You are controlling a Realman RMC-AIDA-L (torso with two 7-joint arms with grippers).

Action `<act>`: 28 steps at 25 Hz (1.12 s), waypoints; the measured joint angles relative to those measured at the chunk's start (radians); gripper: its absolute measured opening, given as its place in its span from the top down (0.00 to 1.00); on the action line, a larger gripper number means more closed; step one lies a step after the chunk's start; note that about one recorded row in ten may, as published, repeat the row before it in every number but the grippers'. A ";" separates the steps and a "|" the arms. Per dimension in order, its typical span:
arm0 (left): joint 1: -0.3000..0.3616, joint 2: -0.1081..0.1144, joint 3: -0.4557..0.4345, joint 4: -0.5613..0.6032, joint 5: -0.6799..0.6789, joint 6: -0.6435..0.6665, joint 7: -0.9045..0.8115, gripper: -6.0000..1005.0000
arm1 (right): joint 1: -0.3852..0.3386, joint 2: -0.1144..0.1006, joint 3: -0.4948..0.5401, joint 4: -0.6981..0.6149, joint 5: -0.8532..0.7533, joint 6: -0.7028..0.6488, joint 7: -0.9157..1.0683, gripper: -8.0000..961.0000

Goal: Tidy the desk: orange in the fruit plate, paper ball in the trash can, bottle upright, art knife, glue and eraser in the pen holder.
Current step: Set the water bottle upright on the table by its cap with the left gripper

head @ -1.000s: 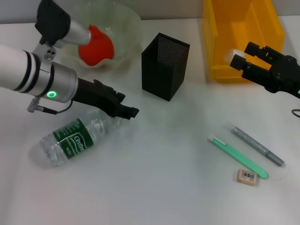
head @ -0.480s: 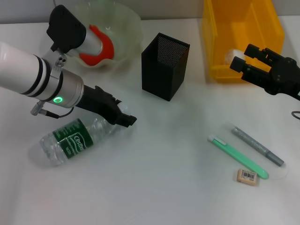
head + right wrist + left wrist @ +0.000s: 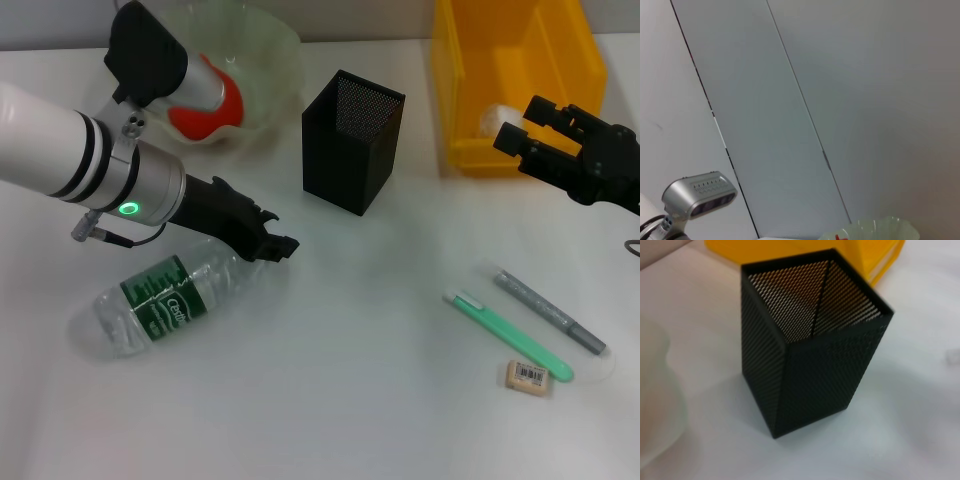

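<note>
The bottle [image 3: 160, 300] lies on its side at the front left of the table. My left gripper [image 3: 272, 243] is down on its neck end, closing on it, and hides the cap. The orange [image 3: 218, 103] sits in the fruit plate [image 3: 270, 60], partly behind my left arm. The paper ball [image 3: 495, 120] lies in the trash can [image 3: 520, 60] by its front wall. My right gripper [image 3: 522, 125] is open just beside it. The green art knife [image 3: 510, 335], the grey glue stick [image 3: 550, 312] and the eraser [image 3: 526, 376] lie at the front right. The pen holder [image 3: 350, 140] stands in the middle.
The left wrist view shows the pen holder [image 3: 810, 365] up close, with the trash can [image 3: 790, 247] behind it. The right wrist view shows mostly wall, with the fruit plate's rim [image 3: 875, 230] low in it.
My left gripper came down a little at the bottle's neck, then shifted slightly right, and the bottle shifted with it. The right gripper has hardly moved.
</note>
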 joint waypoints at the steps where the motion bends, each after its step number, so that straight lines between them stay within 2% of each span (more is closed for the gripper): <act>1: 0.003 0.000 0.009 0.021 -0.003 0.006 -0.001 0.53 | -0.001 0.000 0.000 0.000 0.000 -0.003 0.000 0.19; 7: 0.022 0.003 -0.006 0.097 -0.009 0.020 -0.008 0.58 | -0.002 0.000 0.000 0.000 0.003 -0.005 -0.001 0.19; 8: 0.046 0.004 -0.042 0.156 -0.041 0.026 -0.007 0.57 | -0.002 0.000 0.000 -0.001 0.003 -0.006 -0.001 0.19; 11: 0.085 0.006 -0.123 0.221 -0.137 0.028 0.026 0.57 | -0.003 0.000 0.000 -0.006 0.008 -0.014 -0.001 0.19; 13: 0.085 0.006 -0.123 0.221 -0.137 0.028 0.026 0.56 | -0.003 0.000 0.000 -0.007 0.008 -0.016 -0.002 0.19; 14: 0.117 0.009 -0.205 0.246 -0.225 0.034 0.088 0.56 | -0.002 0.000 0.001 -0.010 0.008 -0.019 -0.002 0.19; 17: 0.132 0.009 -0.237 0.248 -0.242 0.035 0.109 0.55 | -0.002 0.000 0.001 -0.011 0.008 -0.020 -0.003 0.18; 28: 0.163 0.008 -0.269 0.270 -0.278 0.021 0.161 0.53 | -0.005 -0.001 0.003 -0.011 0.008 -0.033 -0.003 0.18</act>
